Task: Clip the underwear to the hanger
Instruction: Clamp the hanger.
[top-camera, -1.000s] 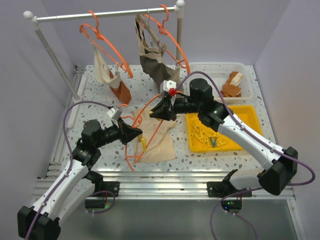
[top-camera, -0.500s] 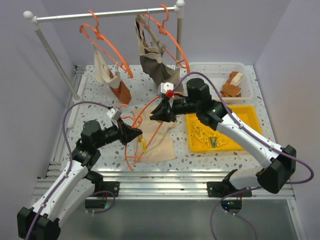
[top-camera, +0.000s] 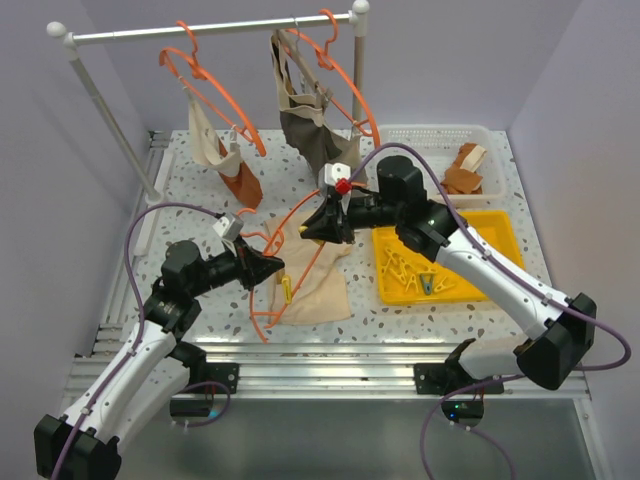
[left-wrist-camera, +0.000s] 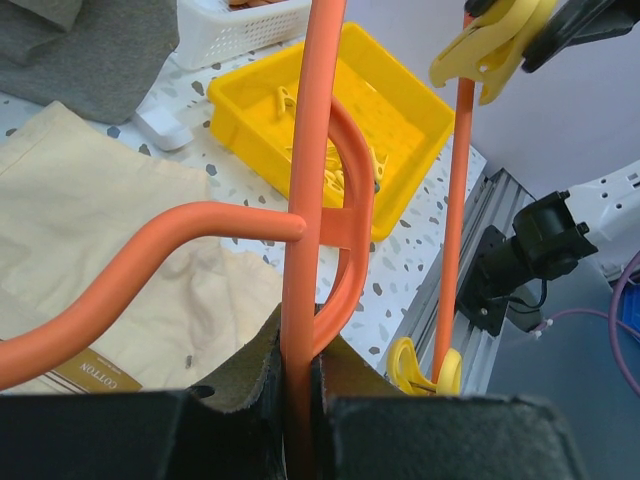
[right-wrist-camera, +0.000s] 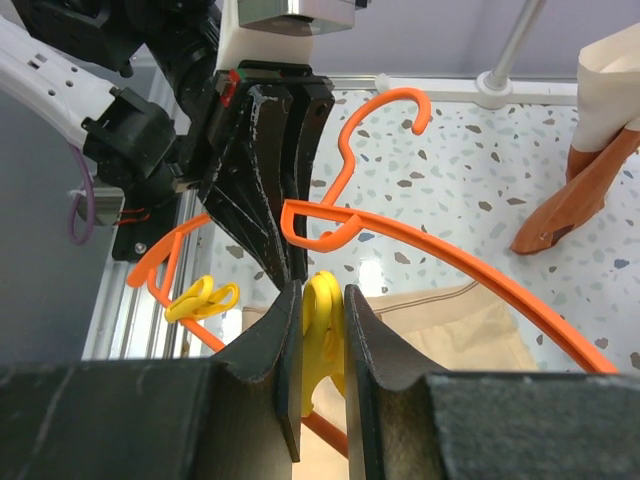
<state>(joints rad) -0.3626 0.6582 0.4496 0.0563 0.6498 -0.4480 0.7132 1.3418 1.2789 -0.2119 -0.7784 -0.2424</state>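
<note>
Underwear lies flat on the speckled tabletop, front centre, between the two arms. Hanger stands tilted over the cloth's left part, mostly raised off it. Left jaws are closed tight on the hanger's wire just below the hook. A yellow clip sits on the hanger's wire near the left jaws, over the cloth's left edge; whether it bites the cloth cannot be told.

Right jaws are nearly closed on a second yellow clip, held above the cloth's far edge, on the hanger's bottom bar.

Obstructions: the right arm covers the cloth's far edge in the top view. A dark grey-brown garment hangs just behind the right jaws.

Surroundings: a yellow tray right of the cloth holds loose clips. A white basket behind it holds a rust-orange cloth. The rail at the back carries more orange hangers.
</note>
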